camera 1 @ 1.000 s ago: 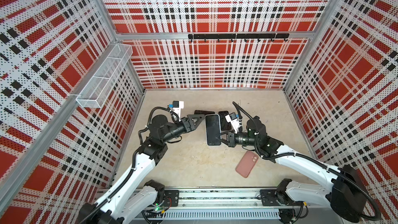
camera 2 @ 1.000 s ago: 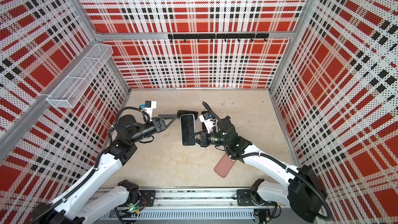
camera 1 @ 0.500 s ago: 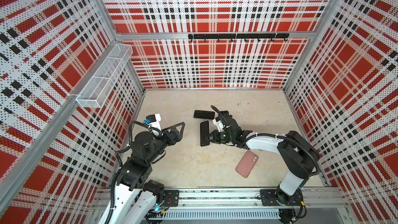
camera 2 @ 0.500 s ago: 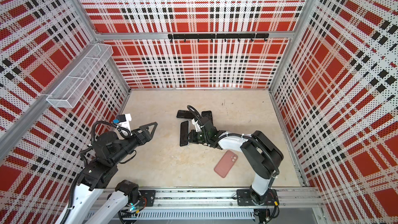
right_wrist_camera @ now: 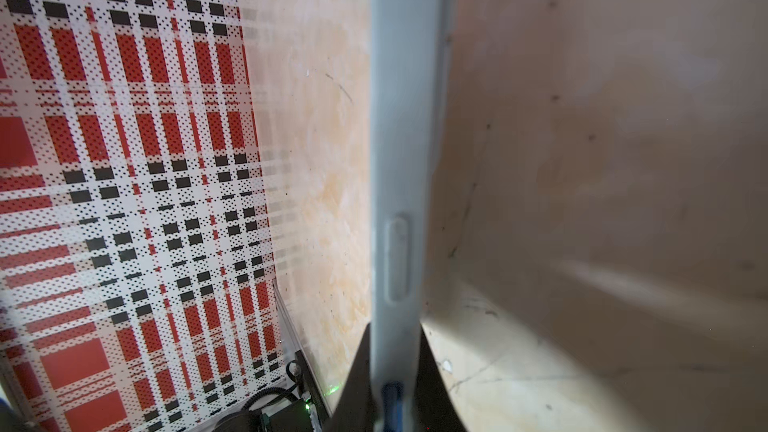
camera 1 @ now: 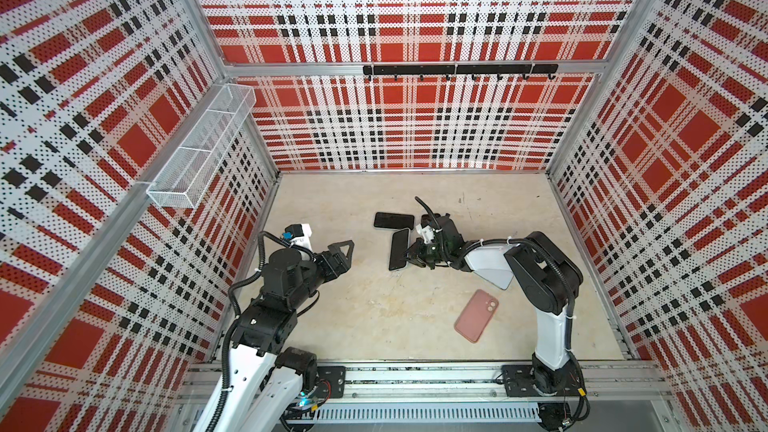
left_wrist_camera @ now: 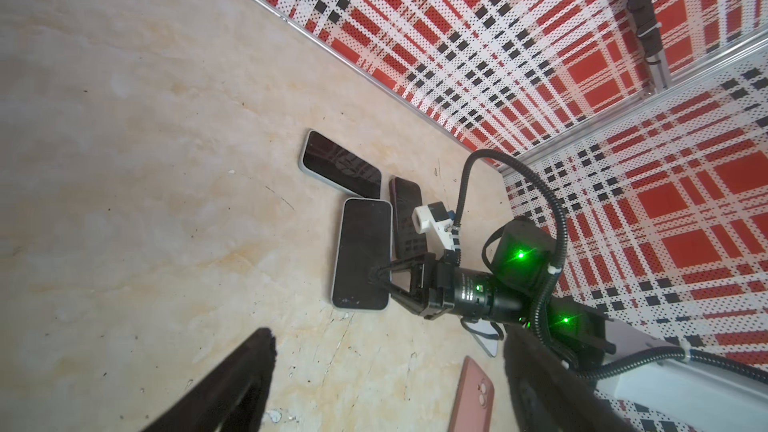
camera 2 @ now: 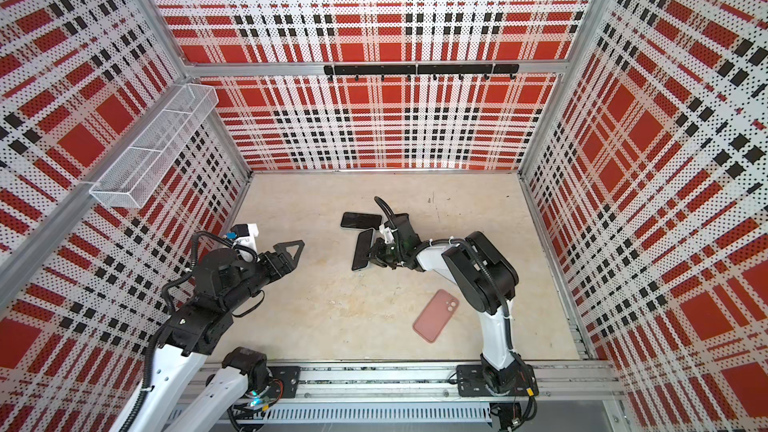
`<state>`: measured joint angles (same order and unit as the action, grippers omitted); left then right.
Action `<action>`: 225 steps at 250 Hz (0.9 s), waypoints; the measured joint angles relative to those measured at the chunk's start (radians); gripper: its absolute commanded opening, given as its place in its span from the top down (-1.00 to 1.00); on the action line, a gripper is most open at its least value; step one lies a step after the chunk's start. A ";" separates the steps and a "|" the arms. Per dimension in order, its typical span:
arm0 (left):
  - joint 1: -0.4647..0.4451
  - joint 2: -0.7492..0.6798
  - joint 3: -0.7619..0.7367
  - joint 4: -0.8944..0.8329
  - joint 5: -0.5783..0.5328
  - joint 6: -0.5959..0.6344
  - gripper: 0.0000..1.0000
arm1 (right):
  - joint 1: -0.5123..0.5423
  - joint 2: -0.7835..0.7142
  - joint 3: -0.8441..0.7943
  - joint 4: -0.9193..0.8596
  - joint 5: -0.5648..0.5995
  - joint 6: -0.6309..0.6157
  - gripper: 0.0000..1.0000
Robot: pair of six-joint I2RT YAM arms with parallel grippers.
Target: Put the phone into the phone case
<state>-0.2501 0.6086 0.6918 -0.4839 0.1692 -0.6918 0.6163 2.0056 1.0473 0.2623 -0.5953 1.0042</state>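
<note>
1. Phone case [camera 1: 476, 315]: pink, closest to the front rail [camera 1: 415, 376], right of middle in both top views. Flat on the table [camera 1: 353, 317], camera cutout at its far end. Nothing touches it; well apart from both grippers.
2. Left gripper [camera 1: 344, 257]: left side, above the table, pointing toward the middle. Fingers spread wide, nothing between them. The left wrist view shows nothing held in the gap.
3. Phone [left_wrist_camera: 361, 251]: mid-table, beyond the case. Dark screen up, pale rim. Tilted, its right edge held up by the gripper; cannot tell whether it rests on the table.
4. Right gripper [left_wrist_camera: 376, 276]: reaches in from the right, clamped tight on the phone's long edge toward its near end. In the right wrist view the pale edge, with a side button, runs out from between the fingers [right_wrist_camera: 353, 367].
5. Second phone [left_wrist_camera: 405, 218]: dark, flat, just beside the phone on its right. Near end hidden.
6. Third phone [camera 1: 393, 221]: pale rim, screen up, lying crosswise just past the phone's far end. Touching or a hair apart, cannot tell.
7. Farthest: black hook rail [camera 1: 459, 70] on the rear wall; white mesh basket [camera 1: 203, 147] high on the left wall.
</note>
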 measured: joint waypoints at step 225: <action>0.046 0.061 -0.028 0.019 0.091 -0.021 -0.99 | 0.010 -0.060 0.090 -0.330 0.160 -0.239 -0.22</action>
<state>-0.2039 0.6693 0.6636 -0.4652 0.2604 -0.7128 0.6258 1.9461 1.1370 -0.0673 -0.4355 0.7654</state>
